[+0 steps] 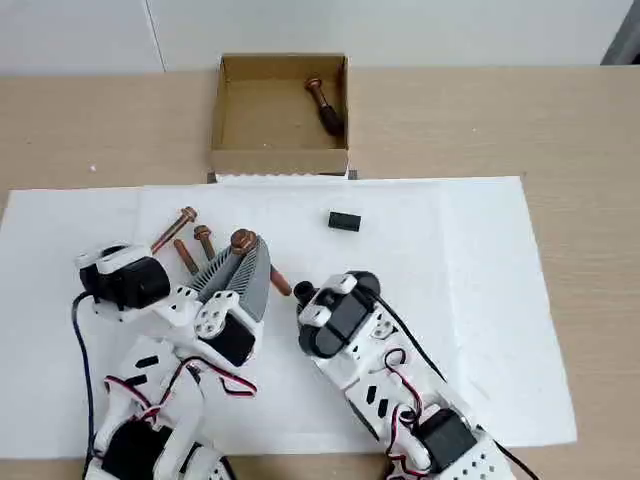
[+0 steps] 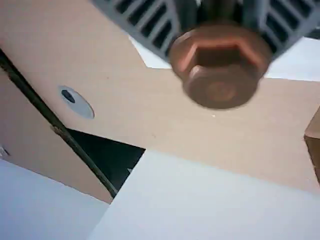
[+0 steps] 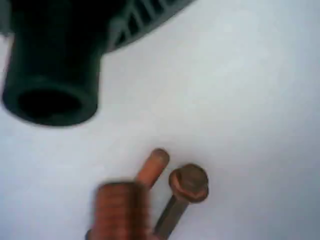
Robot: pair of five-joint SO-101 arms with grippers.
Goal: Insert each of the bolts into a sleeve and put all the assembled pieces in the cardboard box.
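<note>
Left end effector (image 1: 246, 250) grips a bolt (image 2: 220, 65).

Cardboard box (image 1: 283, 60) top centre, one assembled piece (image 1: 325, 108) lying inside by its right wall. White sheet (image 1: 470, 300) over wooden table (image 1: 580, 120). Loose sleeve (image 1: 344, 221) mid-frame, below the box. Three loose bolts (image 1: 175, 228) left of centre. Left gripper (image 1: 243, 265) clamps held bolt (image 1: 243, 240), thread end pointing at right gripper (image 1: 312, 296), whose dark held sleeve (image 1: 304, 292) sits just beside that end.
</note>
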